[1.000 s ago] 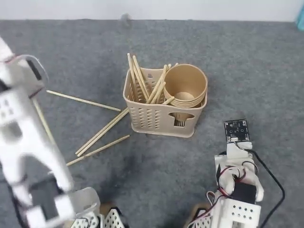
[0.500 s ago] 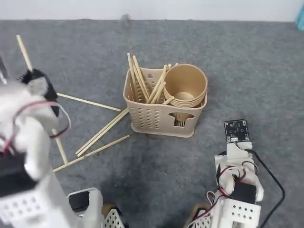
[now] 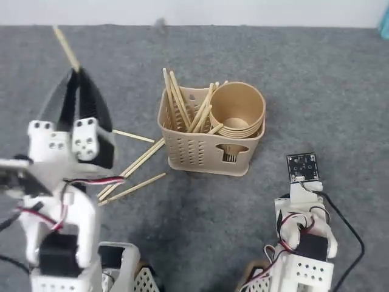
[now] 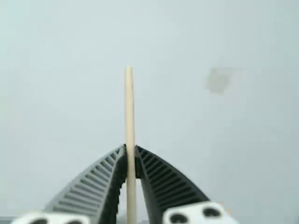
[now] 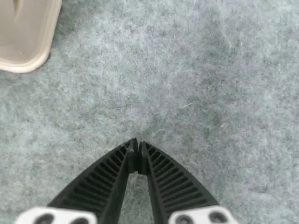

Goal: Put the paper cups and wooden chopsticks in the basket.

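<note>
Black ribbed fingers of my left pincer (image 4: 130,150) are clenched on one wooden chopstick (image 4: 129,105), held up in the air well to the left of the basket (image 3: 206,152), with the stick poking out past my tips. My right pincer (image 5: 137,145) is pressed shut on nothing, low over the grey carpet (image 5: 210,70) near a basket corner. Inside the basket stand stacked paper cups (image 3: 238,109) and several leaning chopsticks (image 3: 180,100). Loose chopsticks (image 3: 130,168) lie on the carpet beside its left wall.
</note>
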Controlling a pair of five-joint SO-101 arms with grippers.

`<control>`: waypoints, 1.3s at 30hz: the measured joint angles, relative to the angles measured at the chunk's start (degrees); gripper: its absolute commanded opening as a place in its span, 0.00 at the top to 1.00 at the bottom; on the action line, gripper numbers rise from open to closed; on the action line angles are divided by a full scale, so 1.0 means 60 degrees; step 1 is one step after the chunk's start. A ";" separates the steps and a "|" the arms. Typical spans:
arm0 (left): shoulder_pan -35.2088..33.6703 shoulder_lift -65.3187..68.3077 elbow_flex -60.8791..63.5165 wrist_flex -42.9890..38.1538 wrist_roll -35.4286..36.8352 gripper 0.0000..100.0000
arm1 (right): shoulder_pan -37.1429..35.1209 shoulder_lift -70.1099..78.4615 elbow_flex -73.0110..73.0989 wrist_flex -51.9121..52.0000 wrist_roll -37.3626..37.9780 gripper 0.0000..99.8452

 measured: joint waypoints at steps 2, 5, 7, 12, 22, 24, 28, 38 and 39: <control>0.0542 0.0059 0.0454 -0.1421 0.0103 0.99 | 0.0000 0.0000 0.0000 0.0000 0.0000 0.99; 0.1289 0.0015 0.1070 -0.3399 0.0073 0.99 | 0.0000 0.0000 0.0000 0.0000 0.0000 0.99; 0.1773 -0.0059 0.1348 -0.4249 0.0117 0.99 | 0.0000 0.0000 0.0000 0.0000 0.0000 0.99; 0.2564 0.0308 0.1480 -0.4879 0.0117 0.99 | 0.0000 0.0000 0.0000 0.0000 0.0000 0.99; 0.2769 0.3355 0.1582 -0.7385 0.0103 0.99 | 0.0000 0.0000 0.0000 0.0000 0.0000 0.99; 0.2769 0.3810 0.1582 -0.7502 0.0088 0.99 | 0.0000 0.0000 0.0000 0.0000 0.0000 0.99; 0.2769 0.4234 0.1890 -0.7590 0.0088 0.98 | 0.0000 0.0000 0.0000 0.0000 0.0000 0.99; 0.2623 0.4264 0.2462 -0.7458 0.0088 0.87 | 0.0000 0.0000 0.0000 0.0000 0.0000 0.99; 0.2593 0.4249 0.2462 -0.7311 0.0088 0.87 | 0.0000 0.0000 0.0000 0.0000 0.0000 0.99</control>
